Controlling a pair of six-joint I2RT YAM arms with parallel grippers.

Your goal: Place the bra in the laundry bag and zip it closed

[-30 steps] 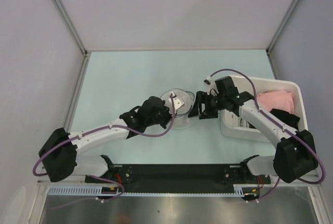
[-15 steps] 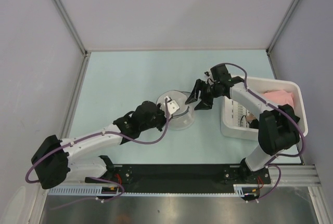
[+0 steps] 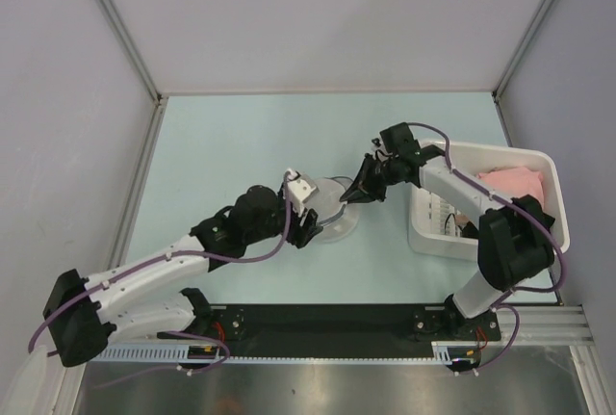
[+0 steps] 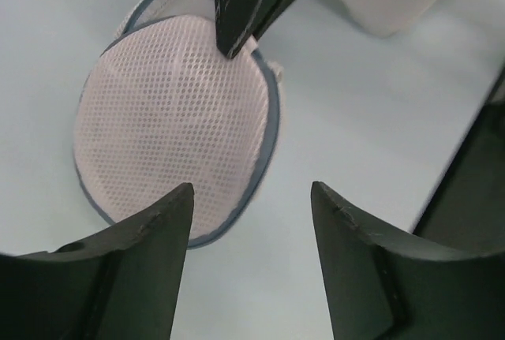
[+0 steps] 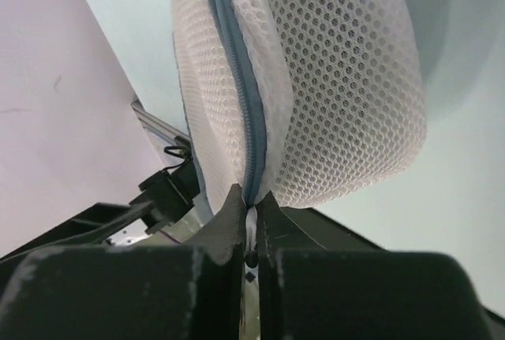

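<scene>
- risk 1: the right gripper [image 5: 249, 202] is shut tight on the small zipper pull [image 5: 249, 229] at the rim of the laundry bag [image 4: 170, 127]. the pull is thin and could slip from between the fingers if the arm tugs at an angle to the zipper [image 5: 241, 95].
- risk 2: the left gripper [image 4: 251, 192] stands wide open and holds nothing, so the bag is not braced. a tug along the zipper would probably drag or lift the light mesh pouch across the table [image 3: 221, 145] instead of running the slider.
- risk 3: the bra shows in no view, and no dark fabric shows through the mesh. whether it is inside cannot be told, and zipping a bag without it would leave the task undone.
- position, left arm: the bag lies on the table just ahead of the open left fingers, its near rim partly hidden behind 1 of them. contact there cannot be judged.
- position, right arm: the bag's rim sits at the right fingertips, with the 2 mesh halves bulging to either side of the zipper.
- surroundings: the white bin [image 3: 423, 237], holding a pink garment [image 3: 510, 184], stands near the bag on its right, under the right arm.
</scene>
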